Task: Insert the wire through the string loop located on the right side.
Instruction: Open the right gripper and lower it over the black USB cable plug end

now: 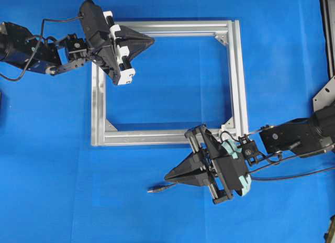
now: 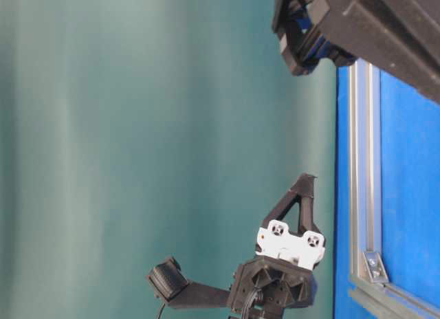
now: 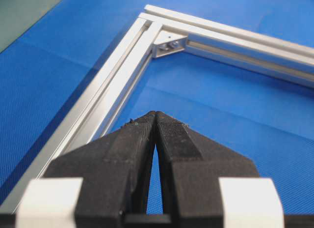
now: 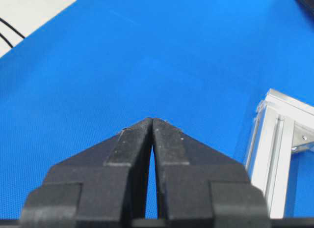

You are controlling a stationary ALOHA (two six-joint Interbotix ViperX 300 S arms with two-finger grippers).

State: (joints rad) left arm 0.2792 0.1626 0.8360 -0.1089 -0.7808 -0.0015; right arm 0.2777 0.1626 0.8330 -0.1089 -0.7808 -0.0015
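The wire is a thin black cable lying on the blue cloth, and its grey plug tip (image 1: 153, 190) sits just below and left of my right gripper (image 1: 166, 177). That gripper is shut with nothing in it and hangs above the cloth in front of the frame's lower bar; the right wrist view (image 4: 152, 119) shows cloth and a frame corner beyond it. A small white bit at the frame's lower right corner looks like the string loop (image 1: 225, 129), partly covered by the right arm. My left gripper (image 1: 153, 41) (image 3: 155, 113) is shut and empty over the frame's upper left part.
The silver aluminium frame (image 1: 172, 26) lies flat on the blue cloth, with corner brackets (image 3: 167, 43) inside its corners; one corner shows in the right wrist view (image 4: 274, 144). The table-level view shows the frame's edge (image 2: 362, 161) and the left gripper (image 2: 307, 176). A metal plate (image 1: 325, 96) sits at the right edge.
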